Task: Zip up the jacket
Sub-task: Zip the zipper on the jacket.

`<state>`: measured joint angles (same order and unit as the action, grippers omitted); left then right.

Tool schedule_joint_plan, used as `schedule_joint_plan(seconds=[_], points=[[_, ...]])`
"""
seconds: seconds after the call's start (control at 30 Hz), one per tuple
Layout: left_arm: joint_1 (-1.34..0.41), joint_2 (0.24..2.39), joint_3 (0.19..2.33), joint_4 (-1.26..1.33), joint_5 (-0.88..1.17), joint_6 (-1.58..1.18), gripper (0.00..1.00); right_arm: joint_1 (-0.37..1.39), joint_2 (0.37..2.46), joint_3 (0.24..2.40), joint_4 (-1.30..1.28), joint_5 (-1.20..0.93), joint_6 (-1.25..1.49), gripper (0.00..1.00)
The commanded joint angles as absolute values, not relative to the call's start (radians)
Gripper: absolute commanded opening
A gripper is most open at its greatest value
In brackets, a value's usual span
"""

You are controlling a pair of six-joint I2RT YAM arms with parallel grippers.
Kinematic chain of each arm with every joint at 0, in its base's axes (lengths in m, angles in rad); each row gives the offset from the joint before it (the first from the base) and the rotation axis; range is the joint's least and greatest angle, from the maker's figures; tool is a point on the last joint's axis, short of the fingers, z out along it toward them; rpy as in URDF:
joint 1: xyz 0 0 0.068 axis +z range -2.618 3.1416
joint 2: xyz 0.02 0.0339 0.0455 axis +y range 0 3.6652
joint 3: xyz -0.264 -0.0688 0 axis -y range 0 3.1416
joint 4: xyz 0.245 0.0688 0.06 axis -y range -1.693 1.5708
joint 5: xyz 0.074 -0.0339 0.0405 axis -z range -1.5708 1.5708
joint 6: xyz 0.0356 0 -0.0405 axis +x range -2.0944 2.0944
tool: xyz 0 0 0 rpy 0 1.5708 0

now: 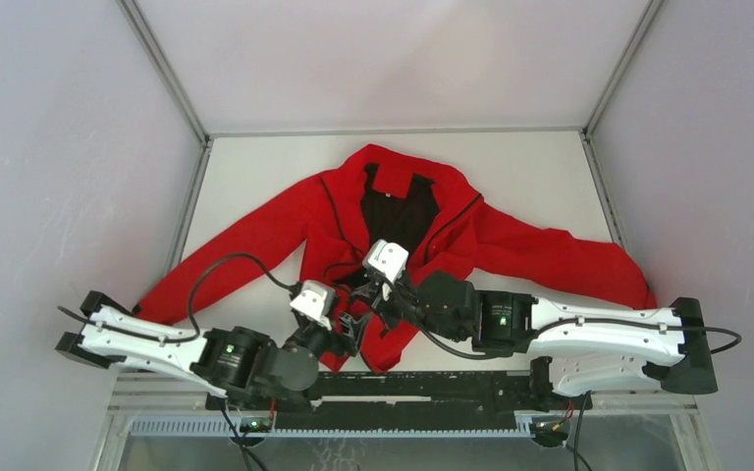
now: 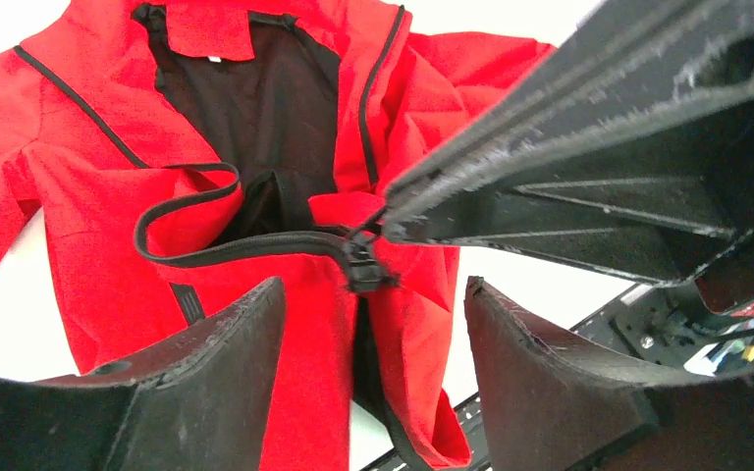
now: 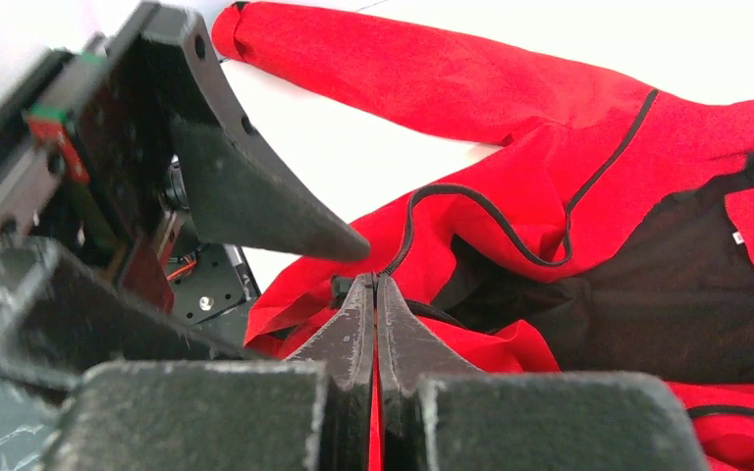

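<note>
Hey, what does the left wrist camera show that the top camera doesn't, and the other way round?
Left wrist only: the zipper slider close up, sitting between the fingers of the open left gripper, with the tip of the shut right gripper at it. Top only: both sleeves spread wide across the table. Shared: the red jacket lying open at the chest, black lining showing.

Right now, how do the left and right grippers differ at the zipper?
The left gripper has open jaws holding nothing; the right gripper has jaws shut on the zipper pull. The left gripper sits nearer the hem, the right gripper just beyond it. Both point at the zipper slider on the jacket.
</note>
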<state>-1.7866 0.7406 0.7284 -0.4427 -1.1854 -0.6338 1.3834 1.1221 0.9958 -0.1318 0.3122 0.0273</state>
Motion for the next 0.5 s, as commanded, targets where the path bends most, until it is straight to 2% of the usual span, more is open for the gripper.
schedule_joint_plan(seconds=[0.0, 0.3, 0.47], points=[[-1.773, 0.791, 0.753, -0.402, -1.138, -0.597, 0.70, 1.384, 1.121, 1.042, -0.091, 0.319, 0.025, 0.00], [-1.742, 0.818, 0.733, -0.415, -1.149, -0.632, 0.65, 1.388, 1.121, 1.042, -0.097, 0.318, 0.033, 0.00], [-1.724, 0.840, 0.736, -0.415, -1.132, -0.623, 0.40, 1.389, 1.124, 1.043, -0.091, 0.315, 0.035, 0.00]])
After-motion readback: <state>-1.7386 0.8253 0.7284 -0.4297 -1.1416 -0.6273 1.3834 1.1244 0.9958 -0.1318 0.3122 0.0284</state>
